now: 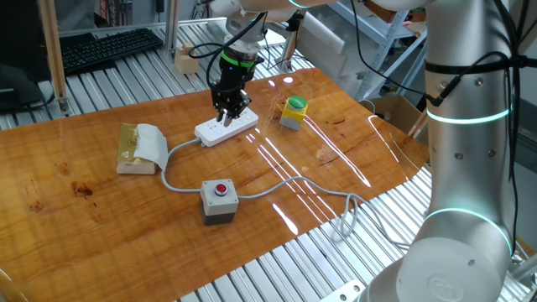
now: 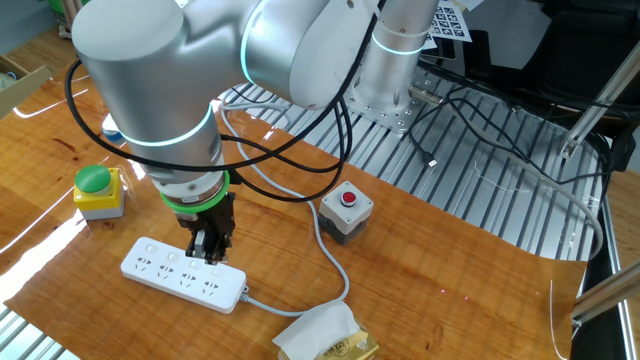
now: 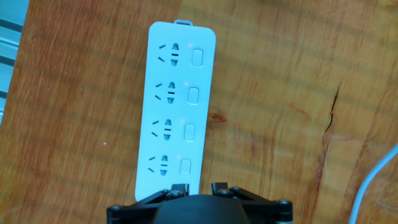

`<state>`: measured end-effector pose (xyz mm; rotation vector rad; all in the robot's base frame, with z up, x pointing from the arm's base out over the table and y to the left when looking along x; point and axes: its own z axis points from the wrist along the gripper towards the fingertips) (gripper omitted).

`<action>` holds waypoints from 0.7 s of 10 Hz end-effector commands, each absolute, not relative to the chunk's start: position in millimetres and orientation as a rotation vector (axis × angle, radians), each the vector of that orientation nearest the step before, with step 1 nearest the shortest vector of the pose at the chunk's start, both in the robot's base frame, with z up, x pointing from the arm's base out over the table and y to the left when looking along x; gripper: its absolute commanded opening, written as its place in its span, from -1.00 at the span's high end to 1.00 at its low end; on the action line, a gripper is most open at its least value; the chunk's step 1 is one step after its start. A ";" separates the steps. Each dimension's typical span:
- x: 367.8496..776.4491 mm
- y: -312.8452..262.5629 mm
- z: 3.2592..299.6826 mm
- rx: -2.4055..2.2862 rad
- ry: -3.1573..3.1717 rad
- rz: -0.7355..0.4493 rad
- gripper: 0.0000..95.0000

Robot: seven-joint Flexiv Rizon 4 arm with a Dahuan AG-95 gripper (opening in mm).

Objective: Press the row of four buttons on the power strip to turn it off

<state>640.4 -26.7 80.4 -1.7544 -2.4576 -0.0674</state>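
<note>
Over the cable end of the power strip (image 1: pixel 226 127), lying mid-worktop (image 1: pixel 101 201) beside the green-capped button (image 1: pixel 294 111), we hold our gripper (image 2: pixel 210 246) nearly shut, and risk sliding off the four buttons (image 3: pixel 191 112) if we drift sideways.

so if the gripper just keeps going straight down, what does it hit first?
Most likely the power strip: the shut gripper points down right over its cable end, near the last of the four buttons. It isn't touching yet.
</note>
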 end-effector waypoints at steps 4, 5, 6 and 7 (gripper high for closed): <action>640.0 -26.8 80.5 -1.754 -2.459 -0.068 0.60; 655.4 -21.2 30.3 -1.829 -2.433 -0.026 0.20; 648.9 -24.0 47.0 -1.770 -2.453 -0.060 0.20; 642.9 -27.2 59.3 -1.756 -2.445 -0.088 0.20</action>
